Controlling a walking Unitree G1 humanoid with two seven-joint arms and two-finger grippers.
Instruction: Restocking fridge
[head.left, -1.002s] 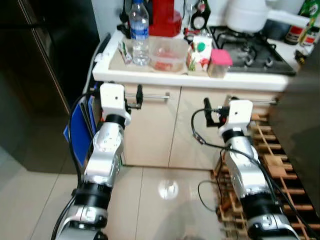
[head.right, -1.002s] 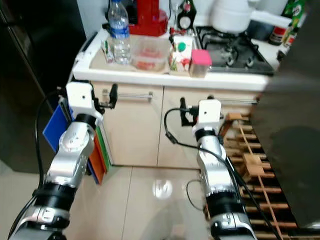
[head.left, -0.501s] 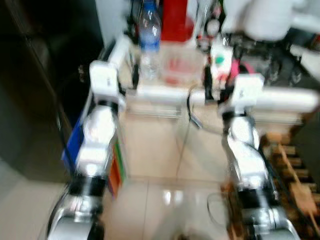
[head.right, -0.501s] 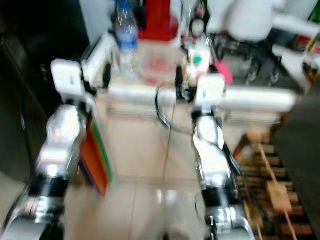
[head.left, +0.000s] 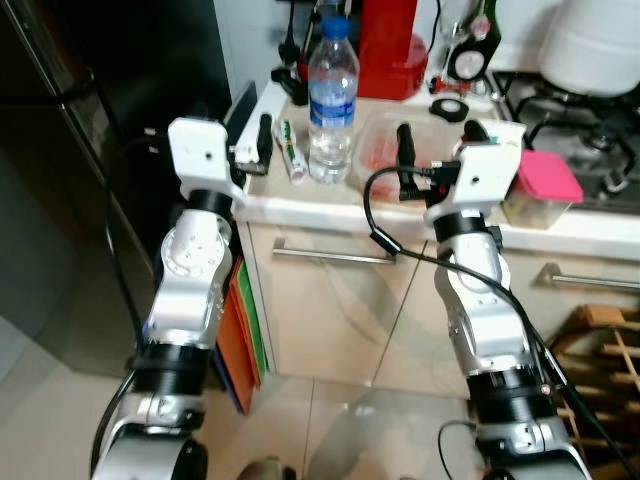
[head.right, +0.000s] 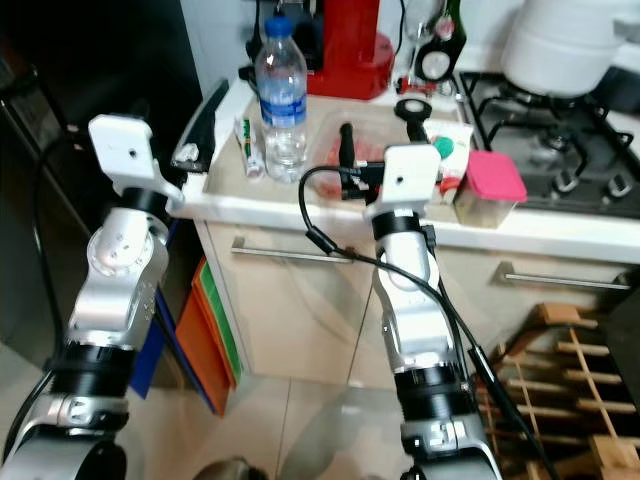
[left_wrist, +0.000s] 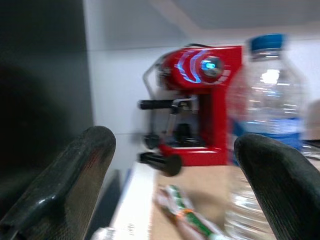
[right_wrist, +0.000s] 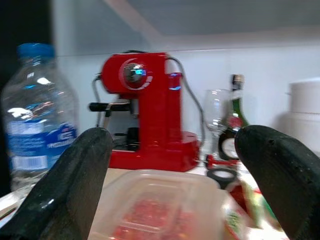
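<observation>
A clear water bottle (head.left: 333, 95) with a blue cap stands on the white counter (head.left: 330, 205). Beside it are a clear container of red food (head.left: 382, 148), a small green and white carton (head.right: 452, 150) and a pink-lidded tub (head.left: 545, 183). A small packet (head.left: 291, 162) lies left of the bottle. My left gripper (head.left: 255, 140) is open at the counter's left edge, facing the bottle (left_wrist: 267, 130) and packet (left_wrist: 182, 217). Open too, my right gripper (head.left: 440, 140) hovers over the counter's front edge, facing the food container (right_wrist: 160, 205). The dark fridge (head.left: 70, 160) stands at the left.
A red coffee machine (head.left: 395, 45), a wine glass (right_wrist: 216, 112) and a bottle (right_wrist: 235, 120) stand at the back of the counter. A gas hob (head.left: 570, 95) with a white pot (head.left: 600, 40) is at the right. Coloured boards (head.left: 240, 320) lean beside the cupboard; a wooden rack (head.left: 600, 345) sits low right.
The view has closed in on the counter. Both grippers have risen from in front of the cupboard doors to counter level, and remain open.
</observation>
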